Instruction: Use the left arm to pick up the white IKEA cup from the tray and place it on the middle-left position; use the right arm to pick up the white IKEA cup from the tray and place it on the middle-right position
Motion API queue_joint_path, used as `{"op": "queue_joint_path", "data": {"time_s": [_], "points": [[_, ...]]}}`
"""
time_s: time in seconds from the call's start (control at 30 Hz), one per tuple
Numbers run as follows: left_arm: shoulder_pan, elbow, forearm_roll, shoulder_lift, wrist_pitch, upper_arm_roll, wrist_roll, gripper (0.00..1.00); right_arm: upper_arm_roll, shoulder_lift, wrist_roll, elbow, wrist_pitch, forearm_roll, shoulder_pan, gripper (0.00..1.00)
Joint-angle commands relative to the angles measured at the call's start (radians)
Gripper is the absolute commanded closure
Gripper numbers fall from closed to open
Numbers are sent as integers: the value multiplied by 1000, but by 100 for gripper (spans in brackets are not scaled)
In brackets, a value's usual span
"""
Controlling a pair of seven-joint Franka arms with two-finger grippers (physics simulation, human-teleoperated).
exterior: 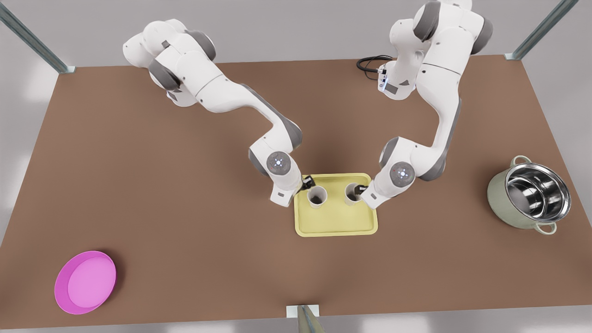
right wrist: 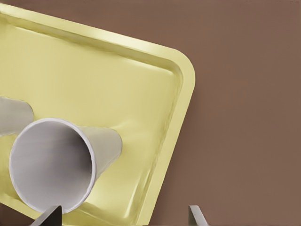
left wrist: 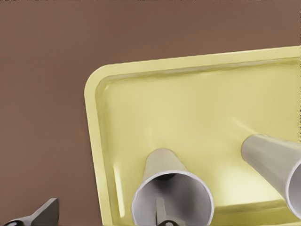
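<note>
Straddling the wall of my white cup [left wrist: 162, 165], my left gripper [exterior: 363, 188] has one finger [left wrist: 160, 211] down inside the mouth and the other out past the rim of the tray [left wrist: 94, 141], spread wide, nothing pinched. A thin wall like this is easiest taken across the lip.

My right gripper [right wrist: 121, 215] is just as wide at the other cup [right wrist: 51, 165], lower left of that frame; the cup's near wall sits between my fingers.

Both cups stand upright at the tray's far end in the front view. They are smooth, matt and tapered to a narrow foot, so likely tippy. The tray is glossy pale yellow, with a low lip and round corners. Around it the brown table [exterior: 194, 222] lies flat and dull.
</note>
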Motion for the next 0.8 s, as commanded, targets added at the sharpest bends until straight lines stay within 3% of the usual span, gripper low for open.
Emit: {"op": "queue_joint_path", "data": {"time_s": [0.0,0.23,0.27,0.3,0.37,0.5,0.53,0.6,0.63,0.77], "points": [[-2,1,-1,11,86,-1,-25,0,1,26,388,26,136,-1,4,0],[-9,-3,-1,68,144,-3,-27,0,3,101,389,62,178,1,43,0],[-17,-1,0,68,146,-3,-28,8,3,101,388,59,178,1,43,0],[-17,-1,0,66,146,-3,-30,29,3,101,383,56,178,-2,43,0],[-17,1,-1,66,146,-3,-30,55,3,101,389,39,176,-1,46,0],[-14,2,-1,68,147,-3,-28,72,3,100,389,16,175,-2,49,3],[-14,2,-1,68,147,-3,-28,73,3,100,389,14,175,-2,49,13],[-12,2,-1,66,146,-3,-27,73,3,98,389,16,175,-1,49,52],[-8,2,-1,65,139,-3,-19,73,1,97,389,16,175,-1,47,58],[20,31,-1,23,52,-3,-15,79,1,91,388,17,175,-1,49,62]]}}
